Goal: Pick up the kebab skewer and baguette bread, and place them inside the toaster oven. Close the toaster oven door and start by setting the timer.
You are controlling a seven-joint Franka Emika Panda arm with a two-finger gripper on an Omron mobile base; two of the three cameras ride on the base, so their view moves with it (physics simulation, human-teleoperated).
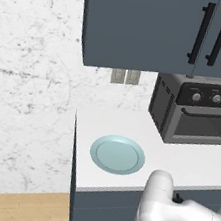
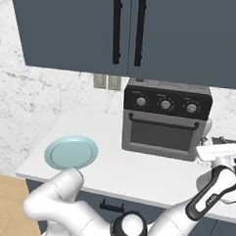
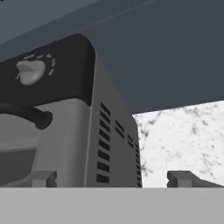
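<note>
A: Toaster oven (image 2: 165, 120) stood on the desk (image 2: 137, 170), back against the wall, under the dark blue cabinets (image 2: 124, 32). Its door (image 2: 163, 134) was shut, bar handle (image 2: 164, 124) across the top of the glass. Three knobs (image 2: 165, 104) in a row above it.

B: Skewer? Bread?

A: Could not find either on the desk in the base views. Through the glass, too dim to tell whether anything lay inside. The round pale blue plate (image 1: 117, 154) sat bare, left of the oven and well apart from it.

B: So how far along?

A: My read: the door was closed, so the loading step was either done or not yet begun, and the pictures did not settle which. The timer setting looked like what was left, judging by the hand.

B: Where was the hand?

A: In the right base view, the hand (image 2: 218, 153) hung off the oven's right front corner, near it but not touching. Fingers spread wide, pinching nothing.

B: What did the views add to each other?

A: Left base view gave the oven's vented left side (image 1: 159, 107) and the white arm (image 1: 167, 212) low in front. Hand view gave the right side vents (image 3: 116, 148), the rightmost knob (image 3: 29, 72) and the handle's end (image 3: 41, 119) close up, with both fingertips (image 3: 43, 178) far apart.
</note>
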